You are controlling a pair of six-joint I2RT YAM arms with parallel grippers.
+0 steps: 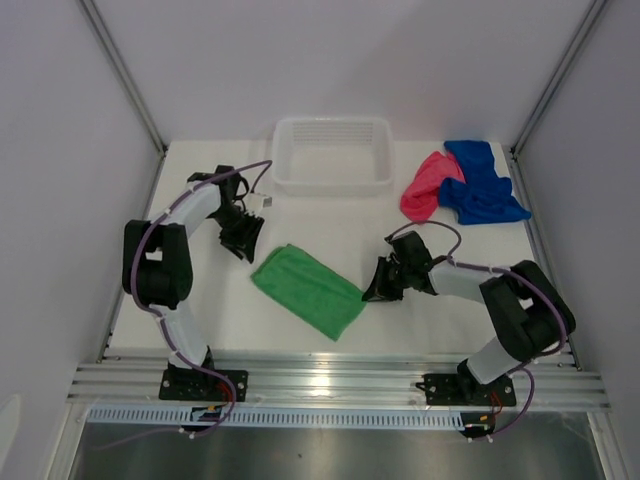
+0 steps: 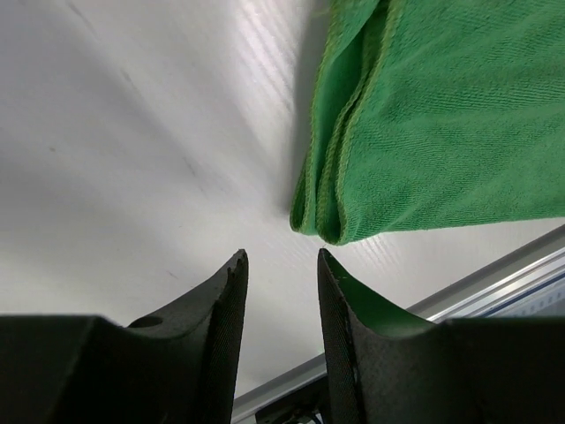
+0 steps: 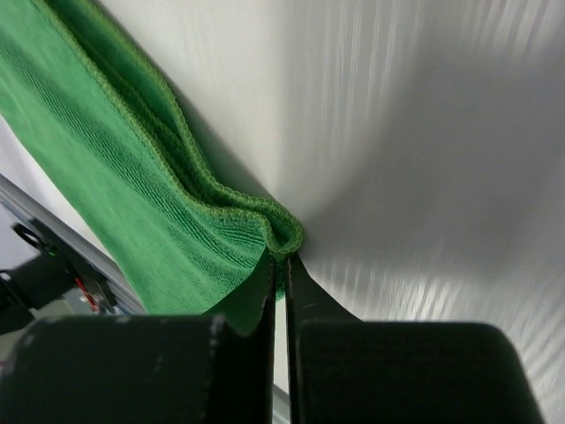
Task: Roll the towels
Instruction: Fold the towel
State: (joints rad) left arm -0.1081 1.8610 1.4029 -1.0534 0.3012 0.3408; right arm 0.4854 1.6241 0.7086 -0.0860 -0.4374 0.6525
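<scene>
Toward the near edge of the worktop [image 1: 320, 225], about midway along it, I see the green towel [image 1: 305, 290] lying flat and folded into a long rectangle. It is set on a slant, one short end turned toward the far left and the other toward the near right. My right gripper [image 1: 372, 292] is down at the towel's right-hand corner. On its wrist camera the two fingers [image 3: 256, 296] are pressed together with the stitched hem puckered up and caught at their tips, so I read it as clamped on that corner. My left gripper [image 1: 247, 251] sits low just beyond the towel's far-left end. Its fingers [image 2: 225, 300] stand apart with nothing between them, and the wrist view shows the towel's doubled corner just ahead of the tips, close but not touching. In the far right corner of the worktop the pink-red towel [image 1: 425, 187] and the royal blue towel [image 1: 480, 182] lie crumpled and unrolled. The two are touching, with the pink-red one on the left and the blue one spreading nearer the right edge. The white slotted basket [image 1: 333, 183] stands against the far edge near its middle, well apart from the green towel and a little left of the two crumpled ones. The left arm's elbow bends out toward the left edge, and the right arm's toward the near right corner.
</scene>
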